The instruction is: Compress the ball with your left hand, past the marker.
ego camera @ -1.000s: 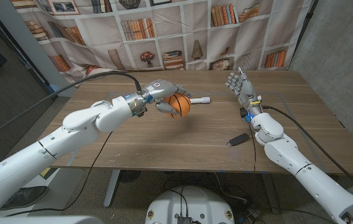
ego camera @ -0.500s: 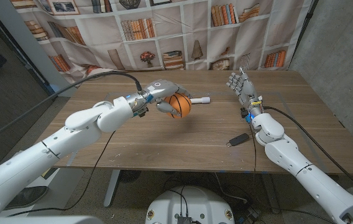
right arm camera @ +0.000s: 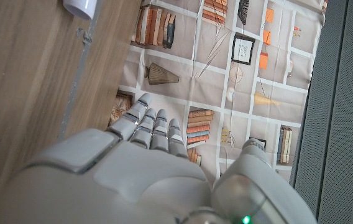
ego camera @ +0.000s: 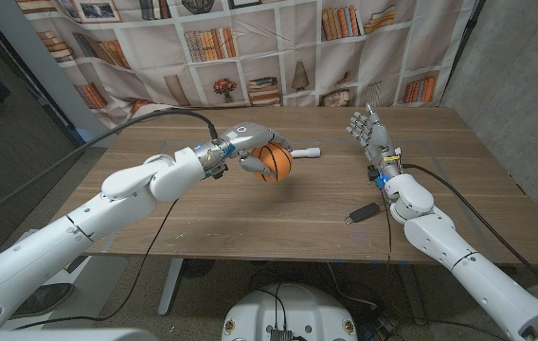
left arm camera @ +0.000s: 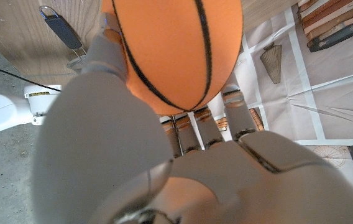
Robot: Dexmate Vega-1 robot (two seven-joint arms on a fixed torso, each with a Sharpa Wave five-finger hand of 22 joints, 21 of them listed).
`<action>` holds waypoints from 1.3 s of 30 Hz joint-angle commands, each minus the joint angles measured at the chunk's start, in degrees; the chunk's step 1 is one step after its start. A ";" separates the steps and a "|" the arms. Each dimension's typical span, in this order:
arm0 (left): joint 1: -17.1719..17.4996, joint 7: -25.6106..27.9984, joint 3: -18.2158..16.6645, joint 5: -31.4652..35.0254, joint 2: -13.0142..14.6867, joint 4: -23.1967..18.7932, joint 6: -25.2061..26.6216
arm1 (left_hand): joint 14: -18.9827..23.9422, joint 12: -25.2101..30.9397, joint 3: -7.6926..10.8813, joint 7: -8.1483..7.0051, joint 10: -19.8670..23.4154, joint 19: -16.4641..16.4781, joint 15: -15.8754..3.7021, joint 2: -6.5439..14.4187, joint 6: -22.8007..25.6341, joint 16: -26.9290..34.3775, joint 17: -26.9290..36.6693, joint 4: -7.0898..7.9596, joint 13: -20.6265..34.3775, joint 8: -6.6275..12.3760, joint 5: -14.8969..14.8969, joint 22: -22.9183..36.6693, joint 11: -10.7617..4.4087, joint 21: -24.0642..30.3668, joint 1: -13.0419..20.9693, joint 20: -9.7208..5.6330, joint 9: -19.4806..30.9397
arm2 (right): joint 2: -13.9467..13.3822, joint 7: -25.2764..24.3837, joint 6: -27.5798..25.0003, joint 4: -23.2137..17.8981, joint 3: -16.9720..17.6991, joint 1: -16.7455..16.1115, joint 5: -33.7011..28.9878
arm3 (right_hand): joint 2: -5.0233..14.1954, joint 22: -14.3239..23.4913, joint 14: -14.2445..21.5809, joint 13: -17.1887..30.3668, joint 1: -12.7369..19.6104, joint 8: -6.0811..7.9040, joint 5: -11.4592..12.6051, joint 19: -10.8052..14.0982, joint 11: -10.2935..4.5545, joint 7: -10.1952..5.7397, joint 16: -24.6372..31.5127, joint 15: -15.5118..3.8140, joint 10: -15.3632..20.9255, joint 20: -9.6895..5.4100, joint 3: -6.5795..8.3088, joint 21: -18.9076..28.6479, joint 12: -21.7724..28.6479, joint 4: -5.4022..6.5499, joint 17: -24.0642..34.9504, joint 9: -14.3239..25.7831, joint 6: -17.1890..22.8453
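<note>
My left hand (ego camera: pixel 251 142) grips a small orange ball with black seams (ego camera: pixel 273 161) above the middle of the wooden table (ego camera: pixel 250 223). Its fingers wrap over the ball's top and right side. In the left wrist view the ball (left arm camera: pixel 176 50) bulges between the thumb and fingers of that hand (left arm camera: pixel 164 162). A white marker (ego camera: pixel 305 152) lies on the table just behind and right of the ball. My right hand (ego camera: pixel 367 131) stands upright at the right of the table, fingers apart, holding nothing; the same hand (right arm camera: pixel 145 174) shows in the right wrist view.
A small black object with a metal clip (ego camera: pixel 363 213) lies near the front right of the table, also seen as the clip object (left arm camera: pixel 61 31) in the left wrist view. A bookshelf-print backdrop (ego camera: pixel 278 47) hangs behind the table. The marker's white tip (right arm camera: pixel 82 7) shows beyond the ball.
My left hand with the ball has barely moved. The right hand has stayed in place.
</note>
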 commanded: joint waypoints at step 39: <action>-1.02 -1.37 1.22 2.52 -0.54 -0.48 2.54 | 1.87 -3.12 0.86 -0.86 -1.07 4.23 -3.64 12.34 0.53 -1.40 3.91 10.06 0.79 -2.30 -0.16 0.51 -0.31 2.63 5.60 -7.05 0.21 | -0.38 -0.28 0.42 -0.23 0.67 -0.72 0.16 | 0.67 0.12 0.66 0.24 0.08 0.15 -0.13 0.52 -0.25 -0.10 0.02 -0.06 0.47 -1.81 -0.08 -0.27 -0.01 -0.44 0.35 0.25 0.39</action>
